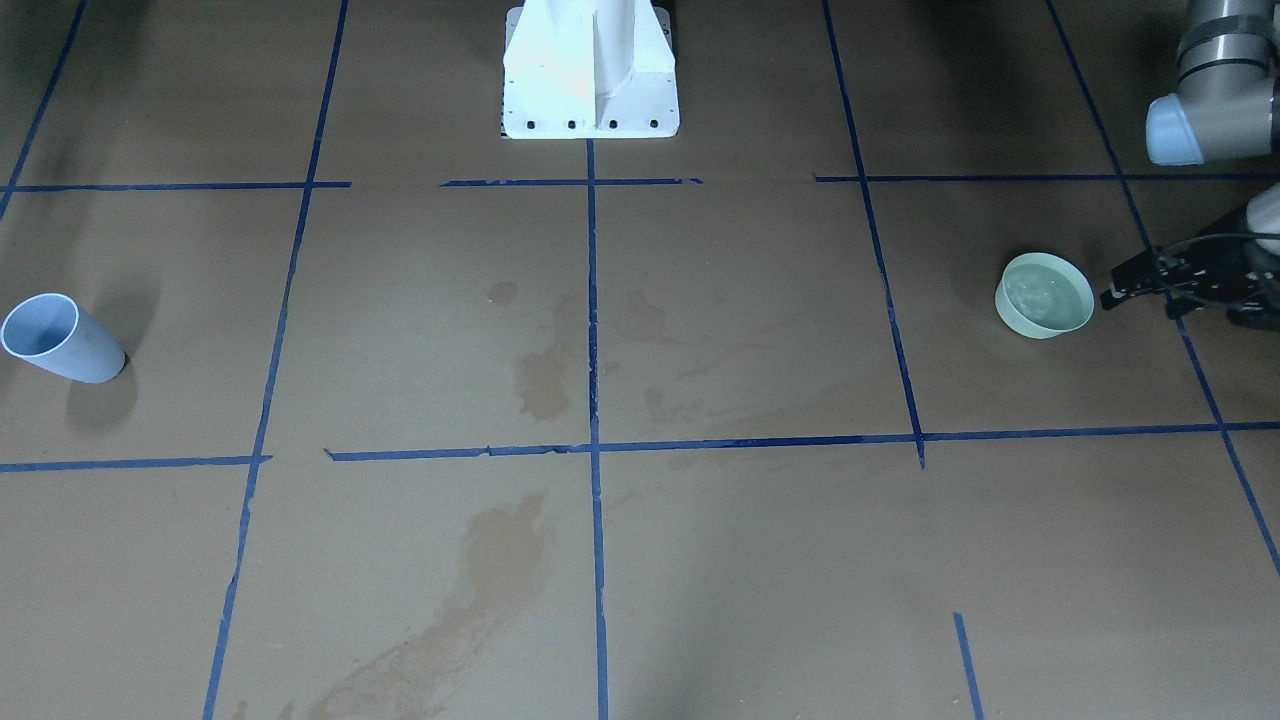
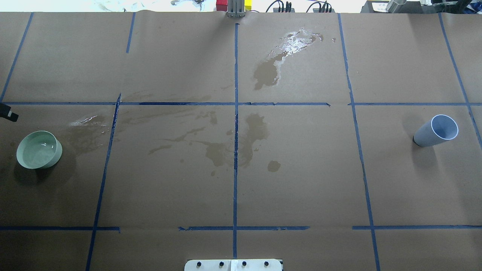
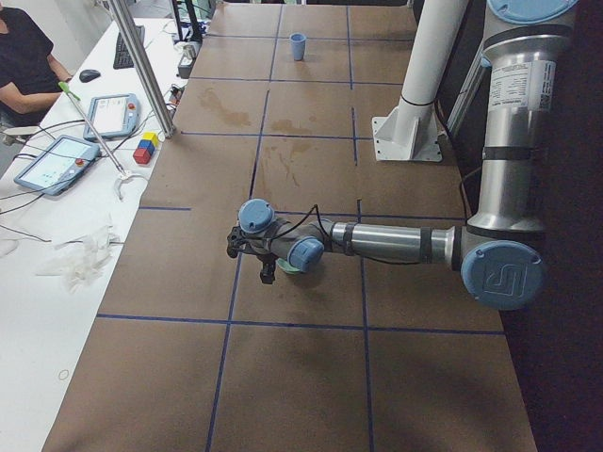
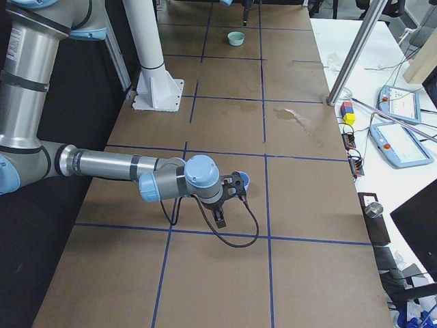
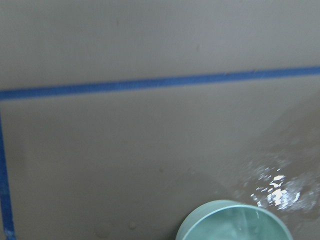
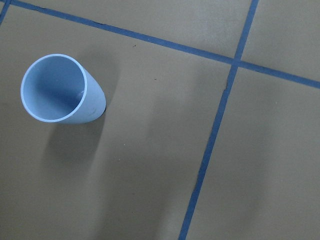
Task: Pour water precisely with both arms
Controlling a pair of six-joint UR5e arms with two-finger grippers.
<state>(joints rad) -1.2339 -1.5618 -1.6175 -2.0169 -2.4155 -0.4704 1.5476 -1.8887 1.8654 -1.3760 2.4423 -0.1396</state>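
A pale green bowl (image 1: 1010, 300) holds clear water (image 1: 1048, 300) at the table's left end; it also shows in the overhead view (image 2: 39, 149) and at the bottom of the left wrist view (image 5: 235, 225). My left gripper (image 1: 1118, 284) hovers just beside the bowl, apart from it, its fingers spread and empty. A pale blue cup (image 1: 60, 338) stands upright and empty at the right end, also seen in the overhead view (image 2: 435, 130) and the right wrist view (image 6: 62, 90). My right gripper (image 4: 229, 198) hangs near the cup; it is open.
Blue tape lines grid the brown paper. Dark wet stains (image 2: 226, 146) spread across the middle and a glossy puddle (image 2: 290, 43) lies at the far side. The white pedestal (image 1: 590, 90) stands at the robot's edge. Tablets (image 3: 57, 160) and an operator sit beyond the far edge.
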